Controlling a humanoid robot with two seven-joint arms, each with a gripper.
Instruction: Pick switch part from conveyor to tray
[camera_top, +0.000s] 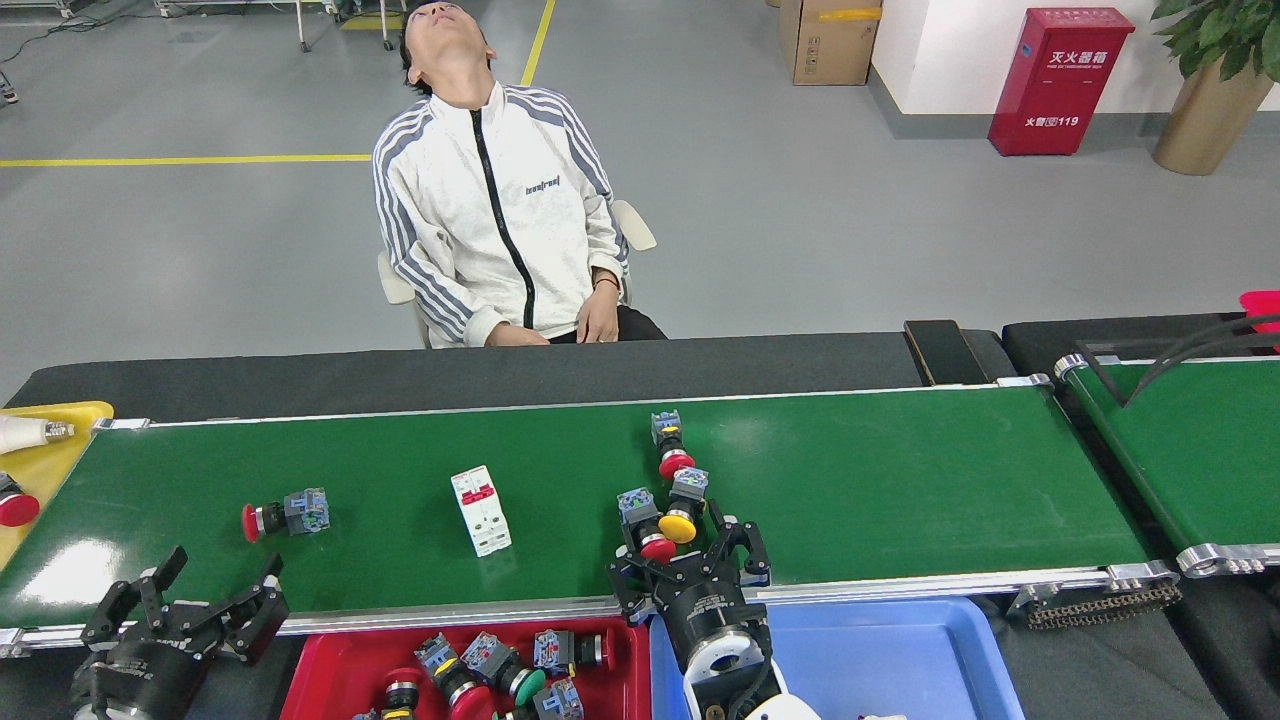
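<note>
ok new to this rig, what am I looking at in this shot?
One picture, from the robot's own head, looking forward and down. The two black claws at the bottom are its hands: left hand open by the belt's near edge, right hand open around a red-capped push button on the long green conveyor, nothing lifted yet. Also on the belt: a yellow-capped button, two more red ones and a white breaker. Below sit a red tray with sorted buttons and a blue tray. A person sits behind.
</note>
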